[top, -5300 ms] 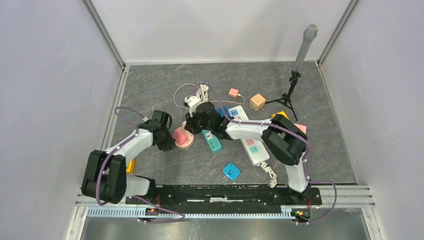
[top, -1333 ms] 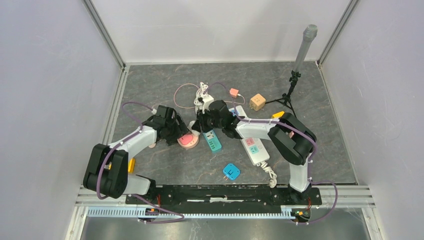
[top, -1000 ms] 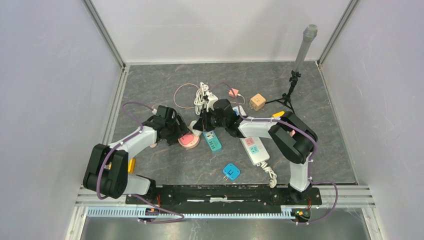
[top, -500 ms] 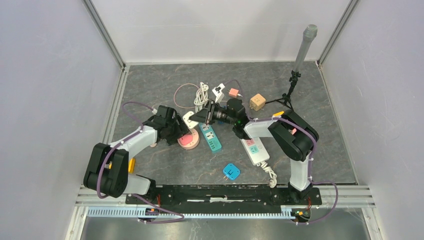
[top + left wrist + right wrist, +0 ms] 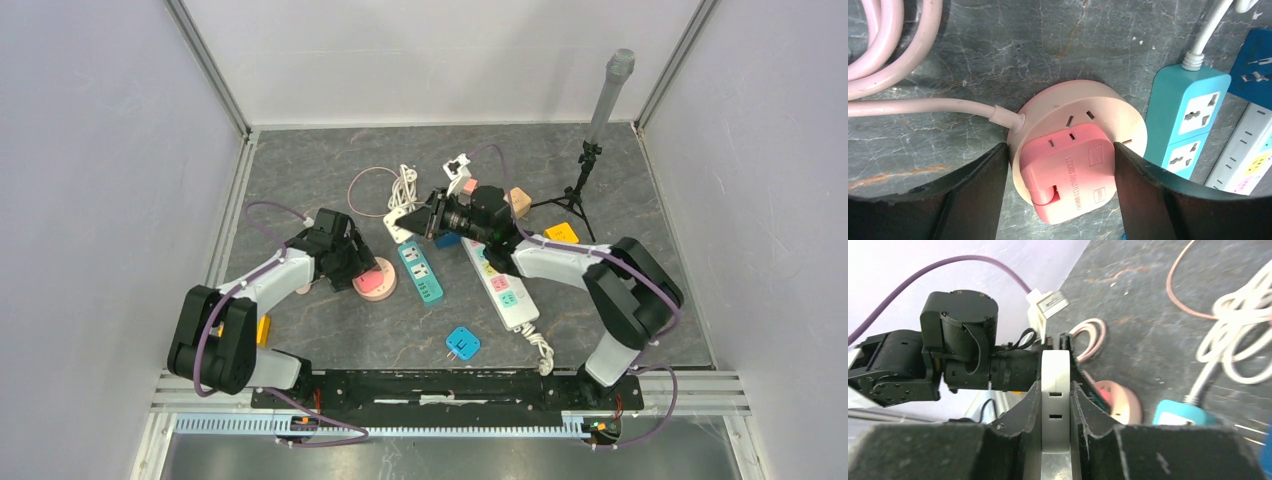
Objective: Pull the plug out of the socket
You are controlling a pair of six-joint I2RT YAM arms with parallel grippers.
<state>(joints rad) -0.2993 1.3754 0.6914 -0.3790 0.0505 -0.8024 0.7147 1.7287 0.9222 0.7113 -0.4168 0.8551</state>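
The round pale-pink socket lies on the floor with a pink square adapter seated on its top. My left gripper straddles it. One finger rests against the disc's rim and the other against the adapter's side, as the left wrist view shows. The white plug hangs in the air behind the socket, apart from it. My right gripper is shut on it. In the right wrist view the plug sits edge-on between the fingers, with the socket below.
A teal power strip lies just right of the socket, and a long white power strip beyond it. A blue adapter sits nearer the bases. A white cable coil, a pink cord and a tripod stand behind.
My right gripper has carried the white plug up, away from the pink socket and toward the back right. The left gripper has stayed on the socket.
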